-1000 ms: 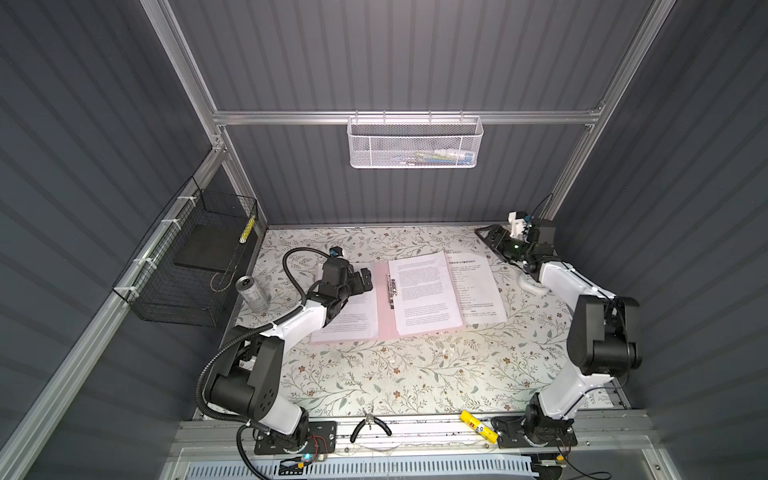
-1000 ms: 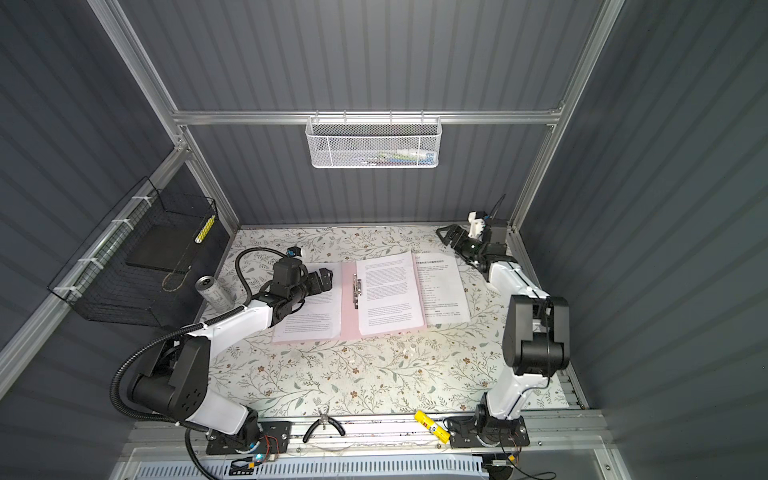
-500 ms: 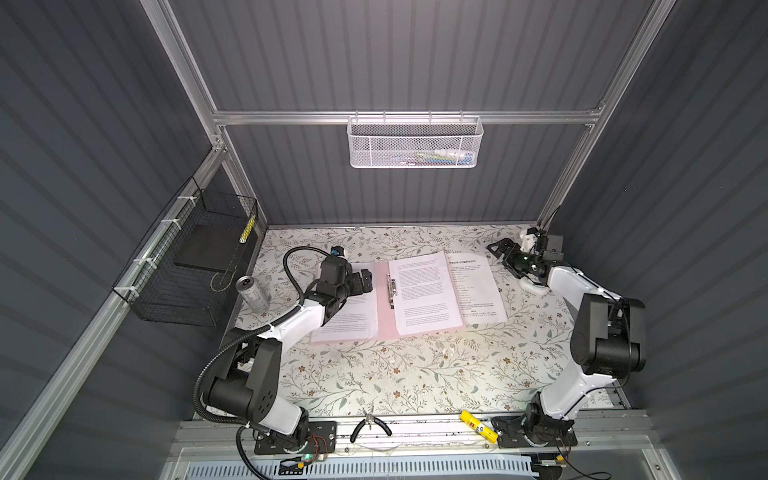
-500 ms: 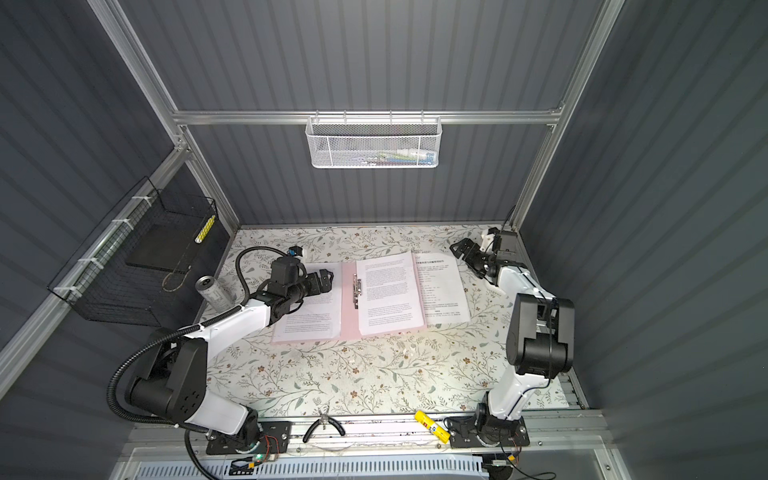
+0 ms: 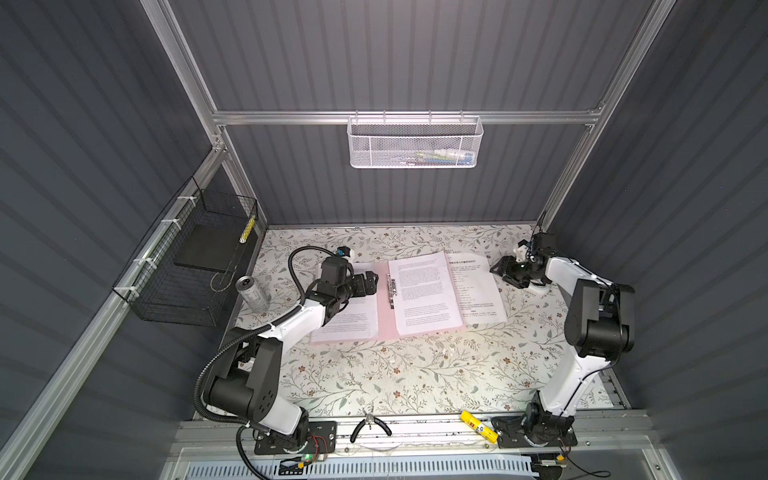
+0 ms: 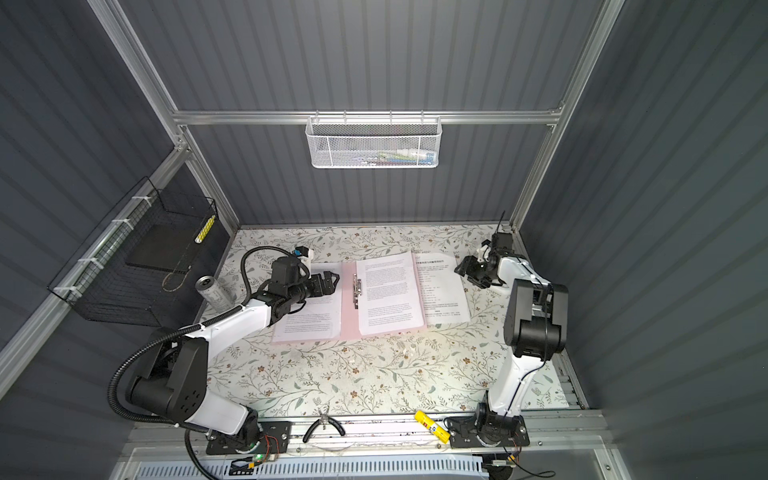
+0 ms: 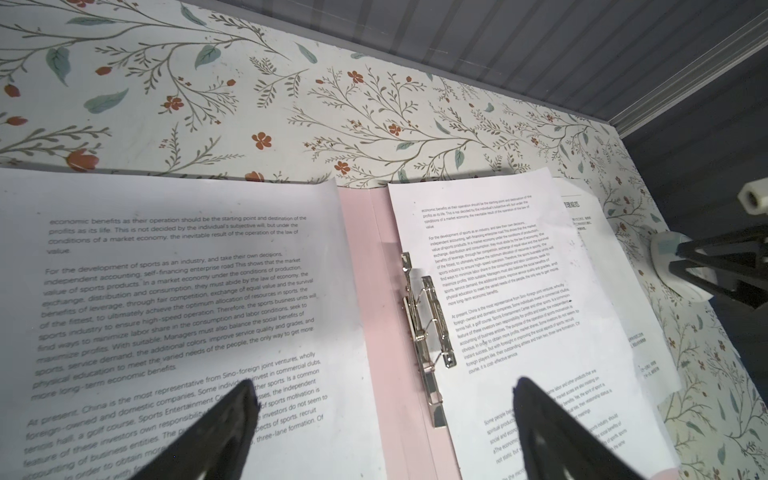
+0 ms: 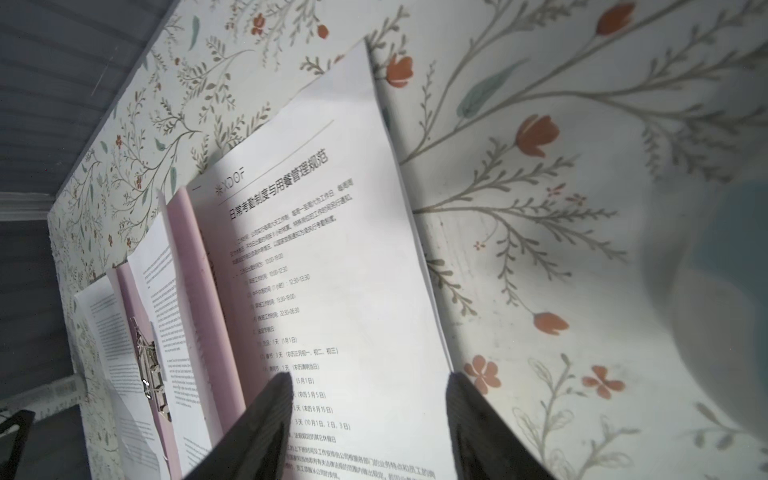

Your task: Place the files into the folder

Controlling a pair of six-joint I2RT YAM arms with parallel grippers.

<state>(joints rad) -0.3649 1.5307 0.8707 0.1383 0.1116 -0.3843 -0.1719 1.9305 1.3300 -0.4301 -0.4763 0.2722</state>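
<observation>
Watching the headed sheet [image 5: 478, 291] lie on the table [image 5: 395, 374] against the right side of the open folder [image 5: 384, 324], long axis parallel to the spine, I judge my right fingers [image 8: 266, 424] — parted, holding nothing — nearest, just off its outer long edge; my left fingers [image 7: 224, 419] hover wide open.

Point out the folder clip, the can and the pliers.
folder clip [image 7: 432, 316]: left wrist view, midway along its metal bar.
can [image 5: 255, 297]: in a top view, its side.
pliers [image 5: 369, 420]: in a top view, the joint.
</observation>
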